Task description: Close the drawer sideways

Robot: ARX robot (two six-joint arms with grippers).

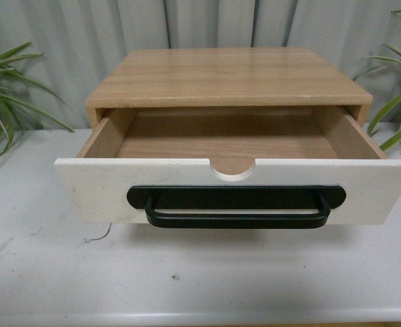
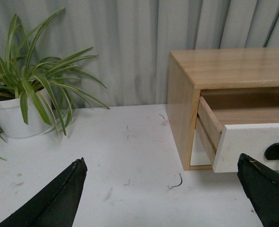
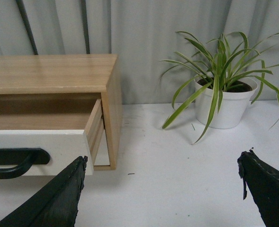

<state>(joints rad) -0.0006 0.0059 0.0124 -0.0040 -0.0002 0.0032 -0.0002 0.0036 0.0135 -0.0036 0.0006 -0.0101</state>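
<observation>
The drawer (image 1: 234, 163) stands pulled out of the wooden cabinet (image 1: 227, 75) on the white surface (image 1: 186, 286). The left arm's fingers (image 2: 58, 196) and the right arm's fingers (image 3: 54, 198) are spread wide and hold nothing. One finger of each pair is near a front corner of the drawer.

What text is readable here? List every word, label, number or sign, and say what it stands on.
None: no writing, label or number shows on the drawer, its black handle, the wooden cabinet, the white plant pots or the table.
</observation>
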